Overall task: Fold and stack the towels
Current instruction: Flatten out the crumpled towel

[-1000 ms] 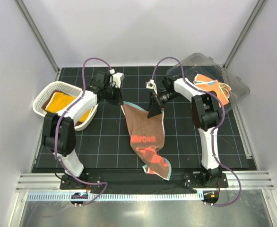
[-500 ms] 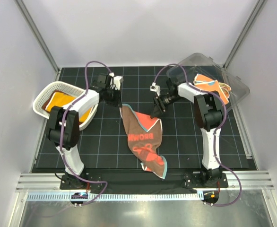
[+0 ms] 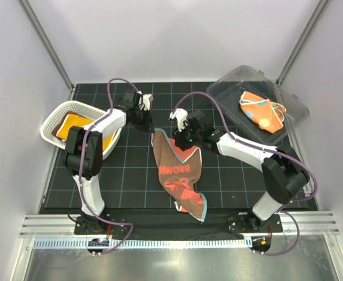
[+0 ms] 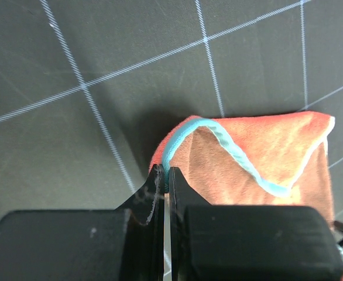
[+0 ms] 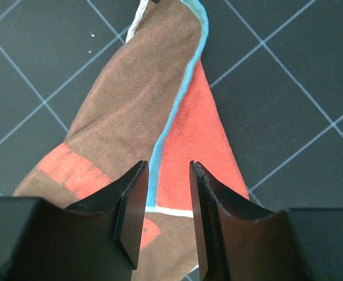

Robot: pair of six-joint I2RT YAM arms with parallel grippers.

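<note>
Brown-and-orange towel (image 3: 180, 175) lies mid-mat; its far right corner has flopped over, orange side up, while the right gripper (image 3: 186, 139) swung in low above it, so I judge that corner needs regripping before any fold. The left gripper (image 3: 150, 120) stays clamped on the far left corner. Only the right wrist view shows the right jaws apart, astride the blue edge (image 5: 180, 99) and not pinching.

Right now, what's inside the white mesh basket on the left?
An orange-yellow cloth fills the white mesh basket; a brown cloth lying beneath that cloth shows at the edge.
</note>
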